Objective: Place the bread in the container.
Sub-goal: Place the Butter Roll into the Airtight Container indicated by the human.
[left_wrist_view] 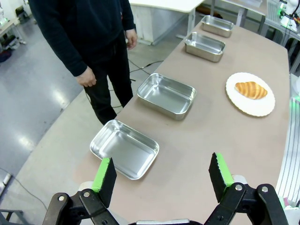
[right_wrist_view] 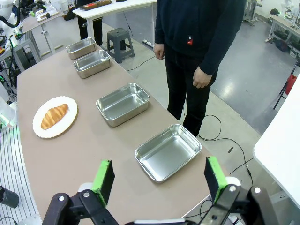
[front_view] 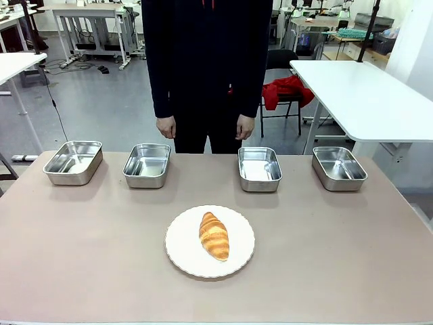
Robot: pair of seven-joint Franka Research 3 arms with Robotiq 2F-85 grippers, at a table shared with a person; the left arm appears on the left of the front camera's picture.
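Golden bread (front_view: 214, 235) lies on the white plate (front_view: 181, 245), long axis pointing toward the trays (front_view: 147, 164) beyond it; we hold left claw (left_wrist_view: 164, 176) and right claw (right_wrist_view: 159, 178) wide open, empty (neither clearly nearer).

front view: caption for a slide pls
A golden-brown croissant on a round white plate before four shiny steel trays, person standing behind.
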